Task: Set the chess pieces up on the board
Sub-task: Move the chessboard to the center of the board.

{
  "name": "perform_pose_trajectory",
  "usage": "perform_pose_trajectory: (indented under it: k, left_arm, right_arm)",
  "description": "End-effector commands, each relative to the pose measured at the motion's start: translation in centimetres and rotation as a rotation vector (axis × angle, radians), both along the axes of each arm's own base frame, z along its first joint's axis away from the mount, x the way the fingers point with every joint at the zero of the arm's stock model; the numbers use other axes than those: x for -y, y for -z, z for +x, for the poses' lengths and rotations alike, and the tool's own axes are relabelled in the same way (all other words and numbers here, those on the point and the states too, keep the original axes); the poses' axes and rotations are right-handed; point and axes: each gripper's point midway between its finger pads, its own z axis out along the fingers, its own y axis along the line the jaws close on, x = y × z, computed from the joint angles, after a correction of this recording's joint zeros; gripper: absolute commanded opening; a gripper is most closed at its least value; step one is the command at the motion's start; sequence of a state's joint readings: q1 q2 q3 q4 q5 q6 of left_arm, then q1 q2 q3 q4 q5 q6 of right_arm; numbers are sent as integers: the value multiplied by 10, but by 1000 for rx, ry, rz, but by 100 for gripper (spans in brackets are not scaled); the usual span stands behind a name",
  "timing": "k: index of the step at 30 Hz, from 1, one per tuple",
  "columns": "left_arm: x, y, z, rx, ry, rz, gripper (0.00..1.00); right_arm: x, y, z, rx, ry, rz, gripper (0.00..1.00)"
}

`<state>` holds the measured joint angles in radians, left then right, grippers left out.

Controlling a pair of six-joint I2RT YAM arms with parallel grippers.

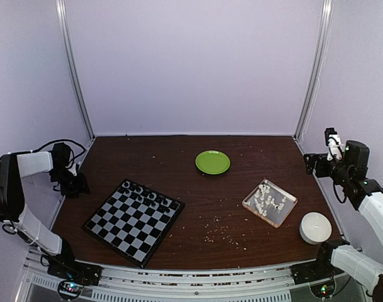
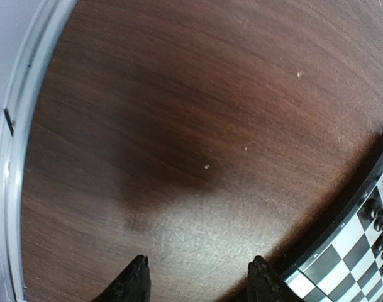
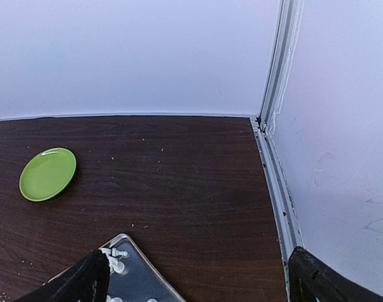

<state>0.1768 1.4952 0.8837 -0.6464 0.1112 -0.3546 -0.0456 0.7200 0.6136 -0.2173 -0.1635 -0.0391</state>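
The board [image 1: 125, 229] lies at the front left, with tiny black chessmen [image 1: 147, 195] along its far rows. The white chess pieces [image 1: 266, 200] lie loose in a clear square tray [image 1: 292, 200] at the right. My left gripper [image 1: 81, 187] hovers open over bare table just left of the board's far corner. In the left wrist view its fingertips [image 2: 136, 277] frame bare wood, and the board's corner [image 2: 342, 264] shows at the lower right. My right gripper [image 1: 312, 162] is raised near the right wall, wide open and empty. Its wrist view catches the tray's corner [image 3: 141, 280] with white pieces [image 3: 114, 257].
A green plate [image 1: 212, 162] sits at the back centre, also visible from the right wrist as the plate [image 3: 48, 173]. A white bowl [image 1: 315, 227] stands at the front right. Crumbs [image 1: 219, 234] dot the brown table between board and tray. White walls with metal rails enclose the table.
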Motion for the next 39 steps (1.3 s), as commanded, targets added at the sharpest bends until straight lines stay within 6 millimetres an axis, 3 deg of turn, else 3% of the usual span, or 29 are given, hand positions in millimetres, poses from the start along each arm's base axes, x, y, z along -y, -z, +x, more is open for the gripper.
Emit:
perform_pose_trajectory:
  k: [1,4,6,11,16,28,35,39]
  left_arm:
    - [10,12,-2,-14,6,-62,54]
    - [13,21,-5,-46,13,-74,51]
    - [16,28,-6,-70,22,-91,49]
    - [36,35,-10,-98,82,-92,45]
    - [64,39,-15,-118,107,-109,46]
    - [91,34,-34,-76,84,-194,46]
    - [126,27,-40,-50,144,-215,45]
    - [140,31,-46,-54,173,-191,46]
  right_arm:
    - [-8,-18,2,-6,-58,-4,99]
    - [-44,-8,-12,-67,-303,-58,99]
    - [-54,-6,-17,-62,-364,-43,95]
    - [-61,12,-24,-63,-400,-23,93]
    - [-60,8,-22,-53,-392,-22,94]
    - [-74,11,-29,-85,-488,-16,93]
    - [-98,9,-39,-138,-616,-17,87]
    - [-131,20,-52,-195,-746,-131,85]
